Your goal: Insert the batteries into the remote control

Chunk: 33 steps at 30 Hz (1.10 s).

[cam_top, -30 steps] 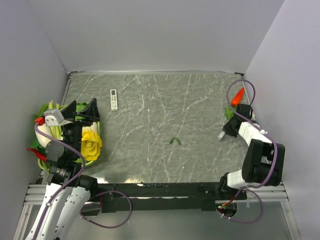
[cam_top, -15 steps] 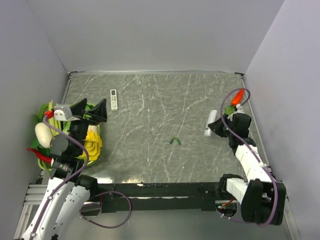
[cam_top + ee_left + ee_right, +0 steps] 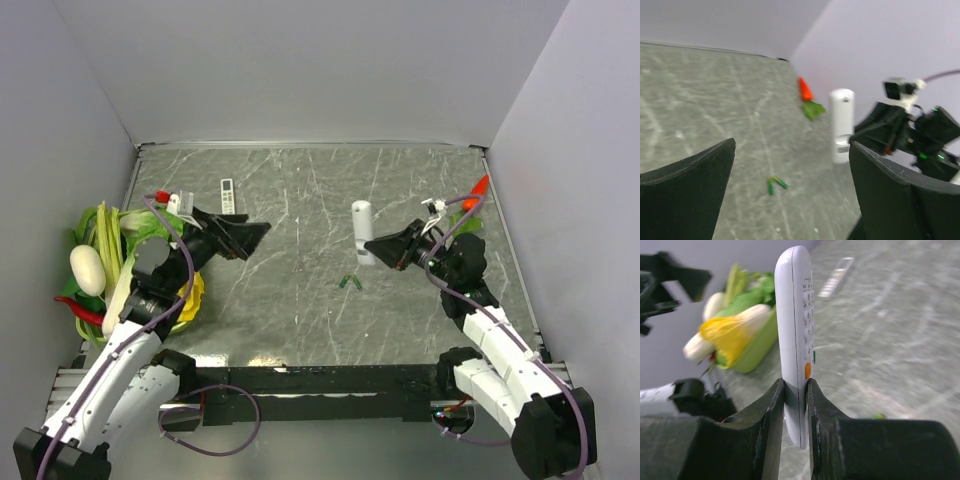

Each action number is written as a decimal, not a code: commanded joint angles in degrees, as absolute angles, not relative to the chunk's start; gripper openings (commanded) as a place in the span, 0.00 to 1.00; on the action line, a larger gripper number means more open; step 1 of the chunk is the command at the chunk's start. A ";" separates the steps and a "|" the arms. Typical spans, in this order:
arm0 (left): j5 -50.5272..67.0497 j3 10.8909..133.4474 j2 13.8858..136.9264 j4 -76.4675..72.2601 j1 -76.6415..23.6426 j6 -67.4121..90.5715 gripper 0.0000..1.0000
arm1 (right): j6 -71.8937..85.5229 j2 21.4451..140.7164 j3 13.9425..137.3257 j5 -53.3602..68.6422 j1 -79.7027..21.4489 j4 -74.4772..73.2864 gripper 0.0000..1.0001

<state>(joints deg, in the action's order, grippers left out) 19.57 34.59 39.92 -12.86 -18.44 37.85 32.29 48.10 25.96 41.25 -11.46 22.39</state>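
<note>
Remote control, long axis upright, pinched near its lower end between the right fingers; batteries lie on the table at its 6 o'clock; left fingers, spread wide, face it from 9 o'clock.

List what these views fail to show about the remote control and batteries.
Back cover of the remote control: turned away in the right wrist view, blurred in the left wrist view, too small from the top.
Its surface under the finger pads: hidden between the fingers of the right gripper.
Markings on the batteries: too small from the top, blurred in the left wrist view.
</note>
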 commanded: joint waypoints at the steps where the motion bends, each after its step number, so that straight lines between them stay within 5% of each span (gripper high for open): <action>1: 25.93 32.35 39.29 -22.57 -23.80 44.20 0.99 | 37.35 48.77 24.44 46.40 -17.82 38.04 0.00; 12: 29.09 26.81 44.47 -40.59 -32.42 45.79 0.97 | 48.68 61.60 24.17 51.94 -30.05 66.50 0.00; 24: 30.76 26.11 49.83 -46.49 -37.35 45.70 0.97 | 52.38 68.90 25.84 55.72 -35.94 74.52 0.01; 27: 31.72 26.37 50.18 -45.88 -38.23 45.79 0.82 | 54.31 70.57 26.19 56.34 -36.30 77.51 0.03; 33: 30.94 25.49 49.31 -45.09 -39.99 45.88 0.24 | 57.22 73.47 26.11 57.57 -36.39 81.91 0.06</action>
<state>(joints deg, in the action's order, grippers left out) 30.70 26.30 50.39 -42.35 -38.85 45.93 54.68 72.25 24.27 56.23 -36.03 71.11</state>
